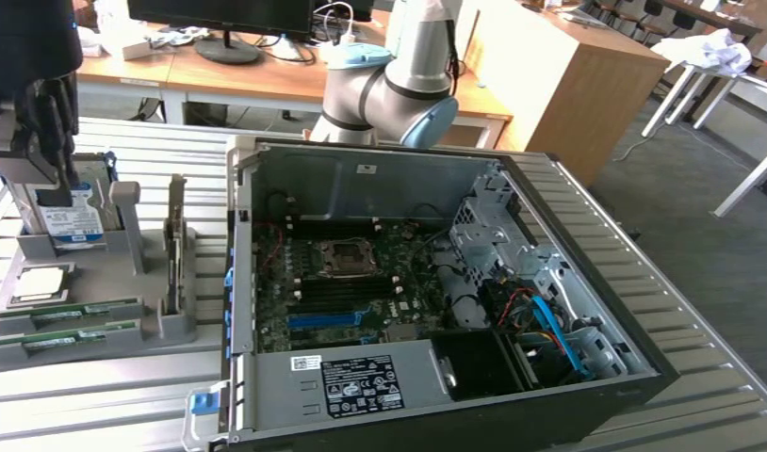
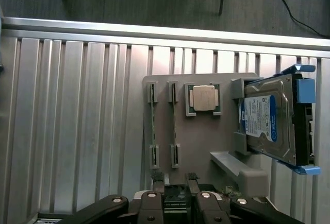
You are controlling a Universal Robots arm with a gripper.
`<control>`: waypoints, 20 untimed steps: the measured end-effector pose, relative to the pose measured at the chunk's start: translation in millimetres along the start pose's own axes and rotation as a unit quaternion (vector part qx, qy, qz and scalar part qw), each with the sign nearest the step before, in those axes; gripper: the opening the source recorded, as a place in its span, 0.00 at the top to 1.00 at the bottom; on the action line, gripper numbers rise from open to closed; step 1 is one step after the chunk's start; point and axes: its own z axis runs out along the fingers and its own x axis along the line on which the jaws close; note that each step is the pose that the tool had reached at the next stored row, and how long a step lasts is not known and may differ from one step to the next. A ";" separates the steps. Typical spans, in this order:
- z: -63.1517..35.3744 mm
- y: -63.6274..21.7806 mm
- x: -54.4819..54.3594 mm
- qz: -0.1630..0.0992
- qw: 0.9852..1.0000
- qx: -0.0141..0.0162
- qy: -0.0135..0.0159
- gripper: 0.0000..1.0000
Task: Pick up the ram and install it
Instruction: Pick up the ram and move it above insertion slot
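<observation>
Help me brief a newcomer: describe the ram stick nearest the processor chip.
At the exterior view's left, beside the open computer case, sits a grey parts holder. Two thin green sticks stand on edge in its slots; the ram is the one next to the square silver processor chip, far slimmer than the blue-labelled hard drive.
</observation>
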 end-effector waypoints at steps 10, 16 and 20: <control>6.1 0.0 2.8 0.000 1.000 0.000 0.000 0.70; 9.5 -0.1 3.3 0.000 1.000 0.000 0.000 0.70; 11.5 -0.2 3.5 0.000 1.000 0.000 0.000 0.70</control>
